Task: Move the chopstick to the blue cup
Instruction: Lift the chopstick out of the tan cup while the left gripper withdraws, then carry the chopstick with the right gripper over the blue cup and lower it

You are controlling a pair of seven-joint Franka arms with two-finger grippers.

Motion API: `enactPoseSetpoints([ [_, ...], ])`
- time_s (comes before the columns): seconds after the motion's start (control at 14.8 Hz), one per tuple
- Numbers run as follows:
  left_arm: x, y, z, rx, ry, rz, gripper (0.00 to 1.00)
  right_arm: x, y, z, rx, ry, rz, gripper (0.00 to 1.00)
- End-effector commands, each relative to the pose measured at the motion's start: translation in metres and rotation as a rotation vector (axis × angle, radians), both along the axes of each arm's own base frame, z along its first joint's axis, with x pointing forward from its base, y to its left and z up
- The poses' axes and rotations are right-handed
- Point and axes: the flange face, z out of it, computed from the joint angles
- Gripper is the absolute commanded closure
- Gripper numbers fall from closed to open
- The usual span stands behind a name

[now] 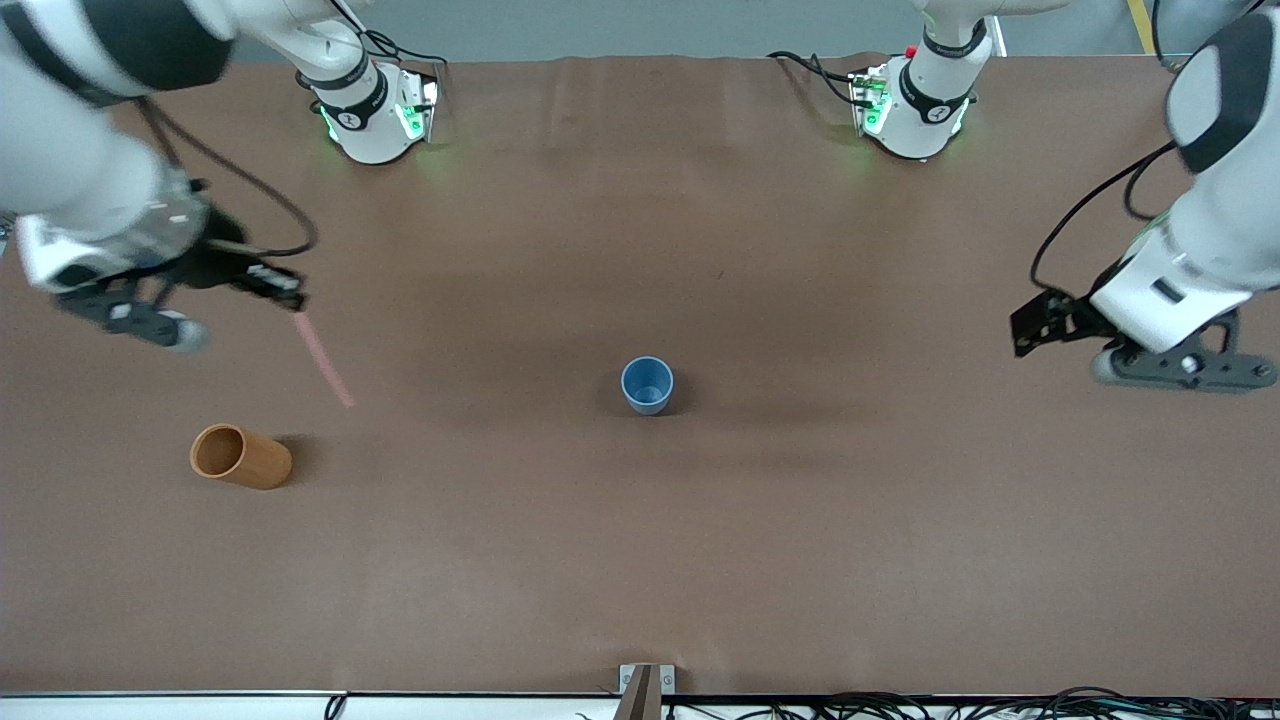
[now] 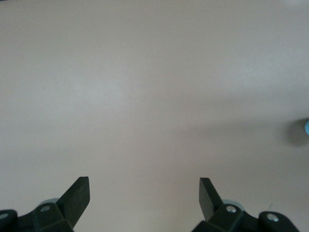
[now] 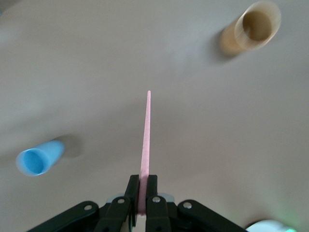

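Note:
My right gripper [image 1: 285,290] [image 3: 143,186] is shut on one end of the pink chopstick [image 1: 323,358] [image 3: 145,140], up in the air at the right arm's end of the table. The stick slants down from the jaws. The blue cup [image 1: 647,385] [image 3: 39,158] stands upright near the table's middle, well apart from the stick. My left gripper [image 1: 1030,325] [image 2: 144,193] hangs open over bare table at the left arm's end, with nothing between its fingers. A sliver of the blue cup [image 2: 306,127] shows at the left wrist view's edge.
The orange-brown cup is nearer to the front camera than my right gripper. A small metal bracket [image 1: 646,680] sits at the table's near edge. Cables [image 1: 900,706] run along that edge.

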Motion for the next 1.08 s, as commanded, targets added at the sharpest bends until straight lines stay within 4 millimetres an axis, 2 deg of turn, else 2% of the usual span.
enactPoseSetpoints([
  [0.0, -0.040, 0.002, 0.037, -0.004, 0.021, -0.030, 0.00, 0.000, 0.074, -0.005, 0.037, 0.030, -0.081, 0.99],
  [0.13, -0.052, 0.000, 0.051, -0.021, 0.013, -0.032, 0.00, -0.001, 0.126, -0.017, 0.089, 0.030, -0.141, 0.99],
  [0.34, -0.054, 0.006, 0.052, -0.030, 0.019, -0.017, 0.00, -0.002, 0.175, -0.033, 0.229, 0.061, -0.230, 0.99],
  [0.47, -0.054, 0.009, 0.053, -0.032, 0.016, -0.013, 0.00, -0.001, 0.198, -0.044, 0.291, 0.063, -0.263, 1.00],
  [0.67, -0.054, 0.009, 0.055, -0.033, 0.011, -0.013, 0.00, -0.007, 0.232, -0.073, 0.290, 0.074, -0.263, 1.00],
  [0.88, -0.054, 0.009, 0.057, -0.033, 0.008, -0.010, 0.00, -0.011, 0.240, -0.083, 0.282, 0.085, -0.254, 1.00],
  [1.01, -0.054, 0.006, 0.057, -0.044, 0.011, 0.014, 0.00, -0.014, 0.252, -0.100, 0.270, 0.098, -0.244, 0.99],
])
